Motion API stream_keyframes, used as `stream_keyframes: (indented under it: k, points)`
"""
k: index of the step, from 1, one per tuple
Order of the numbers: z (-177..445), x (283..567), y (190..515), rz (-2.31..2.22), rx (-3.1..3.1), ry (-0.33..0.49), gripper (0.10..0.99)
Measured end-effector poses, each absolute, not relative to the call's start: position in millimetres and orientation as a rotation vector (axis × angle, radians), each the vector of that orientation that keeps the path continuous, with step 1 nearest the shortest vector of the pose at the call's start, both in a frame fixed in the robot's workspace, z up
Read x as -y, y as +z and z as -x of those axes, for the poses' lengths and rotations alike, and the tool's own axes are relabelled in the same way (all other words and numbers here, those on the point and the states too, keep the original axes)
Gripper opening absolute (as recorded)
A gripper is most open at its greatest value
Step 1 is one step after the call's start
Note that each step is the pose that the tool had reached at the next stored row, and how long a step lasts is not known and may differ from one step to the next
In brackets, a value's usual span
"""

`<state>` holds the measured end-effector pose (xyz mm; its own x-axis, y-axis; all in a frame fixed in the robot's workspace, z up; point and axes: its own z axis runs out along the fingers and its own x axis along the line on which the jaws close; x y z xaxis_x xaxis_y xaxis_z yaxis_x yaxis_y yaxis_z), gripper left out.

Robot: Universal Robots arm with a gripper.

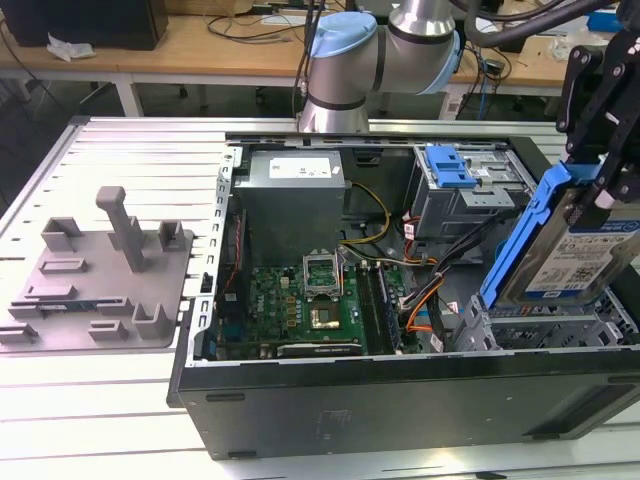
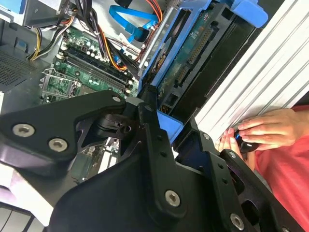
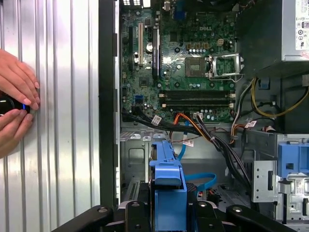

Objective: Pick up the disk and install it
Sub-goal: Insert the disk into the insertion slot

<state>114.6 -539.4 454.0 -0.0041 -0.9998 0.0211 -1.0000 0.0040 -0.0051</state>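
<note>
A ribbed aluminium table in a lab, with cluttered workbenches behind, bears an open desktop computer case lying on its side. At three o'clock in the exterior view my gripper is clamped on the disk. I hold it by its upper end, on edge and leaning, label outward. Its blue carrier frame hangs just above the drive bay at the case's four o'clock corner.

I judge the step in hand to be bringing the disk over that bay. Doing it well means keeping the carrier square to the bay walls. It also means keeping my grip firm so the drive does not swing, and staying clear of the orange and black cables that cross beside the bay toward the motherboard.

By count: one disk, one gripper and one case. There is one motherboard, and one grey power supply at twelve o'clock inside the case. One grey fixture plate lies at nine o'clock on the table. In the first wrist view a person's two hands rest on the table beside the case, around one small black device.
</note>
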Motion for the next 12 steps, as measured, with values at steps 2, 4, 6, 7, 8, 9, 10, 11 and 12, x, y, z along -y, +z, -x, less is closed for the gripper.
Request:
stream_keyframes:
  k: [2,4,6,7,8,9,10,11,12]
  points:
    - [-114.9,539.4,453.2,-2.209,2.218,0.029,0.365]
    - [-115.6,539.4,452.4,-2.209,2.218,0.029,0.365]
    - [-115.9,539.4,451.5,-2.209,2.218,0.029,0.365]
    - [-116.0,539.4,450.8,-2.209,2.218,0.029,0.365]
    - [-116.1,539.4,450.2,-2.209,2.218,0.029,0.365]
    - [-116.2,539.4,449.5,-2.209,2.218,0.029,0.365]
    - [-116.3,539.4,449.0,-2.209,2.218,0.029,0.365]
    - [-116.4,539.4,448.5,-2.209,2.218,0.029,0.365]
    - [-116.8,539.4,447.2,-2.209,2.218,0.029,0.365]
